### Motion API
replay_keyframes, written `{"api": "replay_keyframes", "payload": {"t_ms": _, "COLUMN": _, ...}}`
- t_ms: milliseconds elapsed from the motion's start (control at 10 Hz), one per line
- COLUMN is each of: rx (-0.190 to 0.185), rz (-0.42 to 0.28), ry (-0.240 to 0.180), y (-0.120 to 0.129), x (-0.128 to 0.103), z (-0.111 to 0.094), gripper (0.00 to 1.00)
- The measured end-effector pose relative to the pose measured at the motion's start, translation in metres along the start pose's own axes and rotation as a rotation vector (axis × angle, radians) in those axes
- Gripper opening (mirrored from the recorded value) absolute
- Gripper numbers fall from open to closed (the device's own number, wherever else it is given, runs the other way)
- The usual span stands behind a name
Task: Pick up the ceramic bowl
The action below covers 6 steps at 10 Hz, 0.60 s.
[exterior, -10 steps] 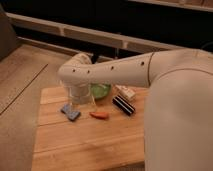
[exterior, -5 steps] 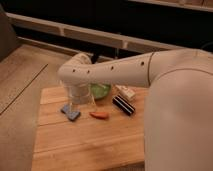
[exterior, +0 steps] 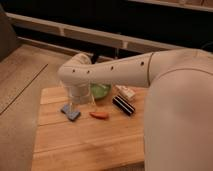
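Note:
The ceramic bowl shows as a glossy green patch at the back of the wooden table, mostly hidden behind my white arm. A translucent whitish cup stands just left of the bowl. My gripper's open fingers show below the arm's end, near the cup and the bowl's left side.
On the table lie a blue-grey block at the left, an orange-red piece in the middle, a black bar and a pale box at the right. A dark counter wall runs behind.

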Motion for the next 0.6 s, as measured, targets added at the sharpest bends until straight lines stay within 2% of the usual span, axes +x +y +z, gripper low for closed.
{"api": "replay_keyframes", "payload": {"t_ms": 100, "rx": 0.005, "rz": -0.022, "ry": -0.037, "y": -0.001, "x": -0.009, "z": -0.001, "gripper": 0.65}}
{"api": "replay_keyframes", "payload": {"t_ms": 200, "rx": 0.002, "rz": -0.055, "ry": -0.093, "y": -0.003, "x": -0.026, "z": -0.003, "gripper": 0.65}}
{"api": "replay_keyframes", "payload": {"t_ms": 400, "rx": -0.039, "rz": -0.122, "ry": -0.273, "y": -0.016, "x": -0.089, "z": -0.028, "gripper": 0.65}}
{"api": "replay_keyframes", "payload": {"t_ms": 500, "rx": -0.053, "rz": -0.145, "ry": -0.343, "y": -0.026, "x": -0.115, "z": -0.042, "gripper": 0.65}}
{"api": "replay_keyframes", "payload": {"t_ms": 600, "rx": -0.059, "rz": -0.158, "ry": -0.384, "y": -0.032, "x": -0.13, "z": -0.05, "gripper": 0.65}}
